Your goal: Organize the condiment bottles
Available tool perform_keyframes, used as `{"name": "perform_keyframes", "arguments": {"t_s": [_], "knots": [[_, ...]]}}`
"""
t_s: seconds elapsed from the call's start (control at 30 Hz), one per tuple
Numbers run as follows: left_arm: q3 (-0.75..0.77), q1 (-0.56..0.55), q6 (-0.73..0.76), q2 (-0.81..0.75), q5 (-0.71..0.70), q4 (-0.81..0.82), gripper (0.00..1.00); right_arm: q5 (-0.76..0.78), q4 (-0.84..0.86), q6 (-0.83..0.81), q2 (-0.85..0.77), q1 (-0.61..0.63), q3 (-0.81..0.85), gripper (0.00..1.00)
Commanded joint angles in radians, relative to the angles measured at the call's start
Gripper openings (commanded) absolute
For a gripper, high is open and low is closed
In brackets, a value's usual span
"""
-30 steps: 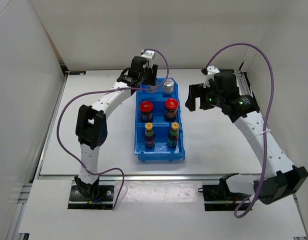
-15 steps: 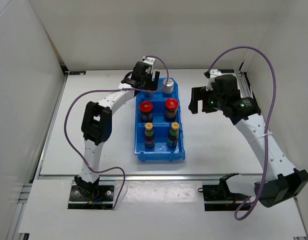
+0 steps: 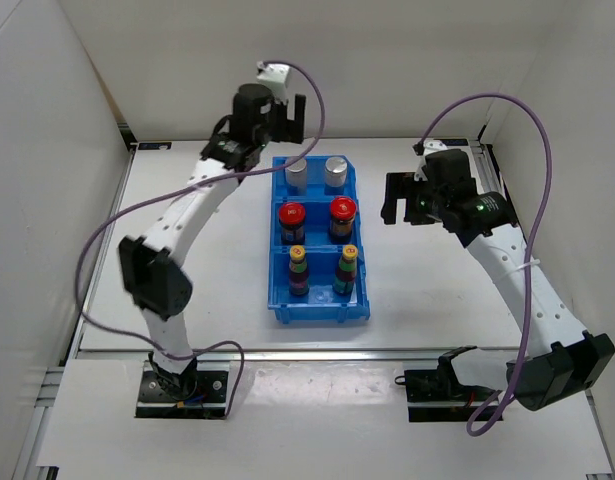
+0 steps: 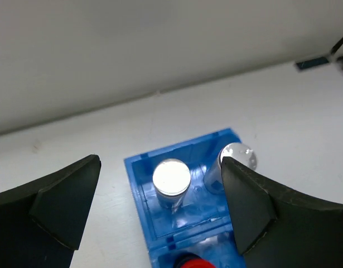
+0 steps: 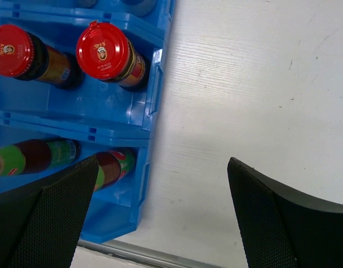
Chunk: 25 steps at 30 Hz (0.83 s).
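Six condiment bottles stand in pairs in the blue bin (image 3: 317,314). Two silver-topped ones (image 3: 296,175) (image 3: 335,171) fill the far compartment, two red-capped dark ones (image 3: 290,216) (image 3: 342,210) the middle, two yellow-capped ones (image 3: 298,256) (image 3: 348,252) the near one. My left gripper (image 3: 290,112) hangs open, high over the bin's far end; below its empty jaws I see one silver top (image 4: 171,177), the other (image 4: 238,156) half behind a finger. My right gripper (image 3: 397,198) is open and empty to the right of the bin, the red caps (image 5: 102,50) beside it.
White walls close in the table on the left, back and right. A metal rail (image 3: 337,351) runs along the near edge. The right arm's purple cable (image 3: 527,120) arcs above it.
My left gripper opened, let go of the left silver-topped bottle in the far compartment, and rose up and back from it. The right gripper barely shifted.
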Motion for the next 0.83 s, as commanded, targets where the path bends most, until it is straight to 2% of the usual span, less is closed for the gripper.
{"name": "perform_keyframes", "arguments": {"t_s": [0.0,0.07,0.1,0.13,0.2,0.23,0.3,0.37,0.53,0.67,0.8], "knots": [[-0.073,-0.003,0.059,-0.275,-0.055,-0.032,1.00,0.052,0.003,0.029,-0.004,-0.005,0.052,0.99],[-0.242,-0.003,0.072,-0.381,-0.098,-0.014,1.00,0.073,-0.007,0.038,-0.013,-0.005,0.052,0.99],[-0.306,0.009,0.072,-0.494,-0.117,0.006,1.00,0.074,-0.007,0.038,-0.014,-0.005,0.040,0.99],[-0.446,0.020,0.047,-0.554,-0.127,0.031,1.00,0.087,-0.007,0.047,-0.024,-0.005,0.040,0.99],[-0.599,0.029,0.037,-0.735,-0.137,0.129,1.00,0.112,-0.007,0.057,-0.037,-0.015,0.005,0.99],[-0.756,0.029,0.054,-0.795,-0.137,0.171,1.00,0.121,-0.007,0.081,-0.050,-0.024,-0.006,0.99],[-0.898,0.029,0.098,-0.905,-0.137,0.251,1.00,0.112,-0.007,0.095,-0.060,-0.024,-0.017,0.99],[-1.012,0.029,0.117,-1.041,-0.158,0.258,1.00,0.090,-0.007,0.095,-0.060,-0.033,-0.027,0.99],[-1.106,0.029,0.117,-1.223,-0.203,0.106,1.00,0.090,-0.032,0.081,-0.098,-0.033,-0.026,0.99],[-1.237,0.029,0.102,-1.332,-0.165,0.138,1.00,0.101,-0.032,0.072,-0.148,-0.033,-0.044,0.99],[-1.302,0.029,0.115,-1.404,-0.143,0.242,1.00,0.154,-0.032,0.051,-0.182,-0.033,-0.057,0.99]]}}
